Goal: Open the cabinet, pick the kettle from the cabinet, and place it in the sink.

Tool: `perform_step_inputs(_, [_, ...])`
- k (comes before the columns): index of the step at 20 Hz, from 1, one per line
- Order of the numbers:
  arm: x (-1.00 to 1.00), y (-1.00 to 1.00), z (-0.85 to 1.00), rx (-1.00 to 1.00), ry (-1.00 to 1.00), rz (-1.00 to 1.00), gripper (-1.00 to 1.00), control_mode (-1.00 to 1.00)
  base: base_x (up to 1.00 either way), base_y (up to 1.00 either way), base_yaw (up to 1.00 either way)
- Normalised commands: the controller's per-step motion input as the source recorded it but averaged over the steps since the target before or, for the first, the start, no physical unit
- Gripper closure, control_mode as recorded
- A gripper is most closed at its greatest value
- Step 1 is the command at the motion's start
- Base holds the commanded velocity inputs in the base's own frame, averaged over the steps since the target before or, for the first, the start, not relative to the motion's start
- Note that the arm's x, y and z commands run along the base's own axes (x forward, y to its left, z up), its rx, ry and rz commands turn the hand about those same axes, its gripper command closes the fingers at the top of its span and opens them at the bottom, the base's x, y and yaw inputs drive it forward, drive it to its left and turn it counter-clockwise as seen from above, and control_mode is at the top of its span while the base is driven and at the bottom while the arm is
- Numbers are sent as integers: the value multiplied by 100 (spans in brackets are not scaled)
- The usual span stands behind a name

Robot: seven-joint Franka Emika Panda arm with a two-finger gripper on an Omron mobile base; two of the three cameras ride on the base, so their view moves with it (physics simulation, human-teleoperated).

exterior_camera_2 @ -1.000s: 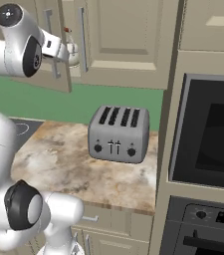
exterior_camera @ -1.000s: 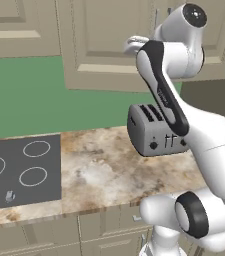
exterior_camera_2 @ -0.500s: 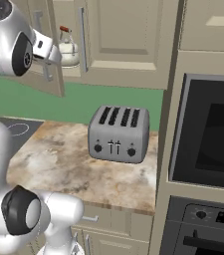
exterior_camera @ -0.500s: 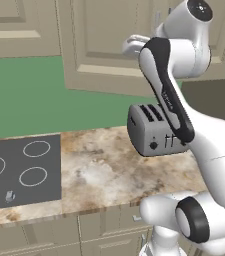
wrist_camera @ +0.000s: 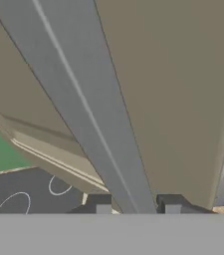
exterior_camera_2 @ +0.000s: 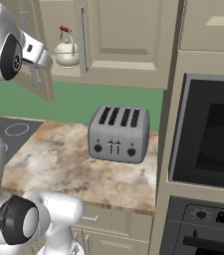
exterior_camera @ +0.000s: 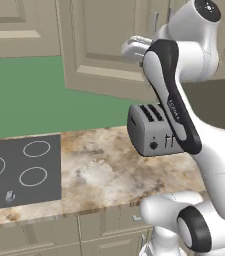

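The cabinet's left door (exterior_camera_2: pixel 43 82) stands swung open, and its front panel (exterior_camera: pixel 104 45) faces the left base view. In the hand view its long silver bar handle (wrist_camera: pixel 93 114) runs down between my two finger tips, and the gripper (wrist_camera: pixel 136 204) is shut on it. The same gripper (exterior_camera_2: pixel 44 60) sits at the open door's edge and shows as a white hand (exterior_camera: pixel 130 47) against the panel. Inside the cabinet, the cream-white kettle (exterior_camera_2: pixel 67 51) with its reddish-brown handle bar sits on the shelf, right of the gripper. The sink is out of view.
A grey four-slot toaster (exterior_camera_2: pixel 116 132) stands on the marbled counter (exterior_camera_2: pixel 58 159) below the cabinet, close to my arm's elbow (exterior_camera: pixel 179 120). A black cooktop (exterior_camera: pixel 19 170) lies to the left. A built-in oven (exterior_camera_2: pixel 208 134) fills the right side. The cabinet's right door (exterior_camera_2: pixel 123 35) stays closed.
The left door has swung further open with my hand on its handle, so the kettle shows more fully. The fingers have narrowed on the bar.
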Motion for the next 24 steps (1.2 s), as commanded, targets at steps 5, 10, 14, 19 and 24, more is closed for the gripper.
perform_step_inputs(5, [-35, 36, -23, 8, -3, 3, 100, -100, 0, 0, 0])
perform_step_inputs(10, [-32, 41, -18, 9, -3, 4, 100, -100, 0, 0, 0])
perform_step_inputs(14, [-27, 44, -14, 7, -1, 2, 100, -100, 0, 0, 0])
perform_step_inputs(19, [-21, 46, -14, 3, 0, 0, 100, -100, 0, 0, 0])
perform_step_inputs(24, [-16, 47, -15, 0, -2, 4, 100, -100, 0, 0, 0])
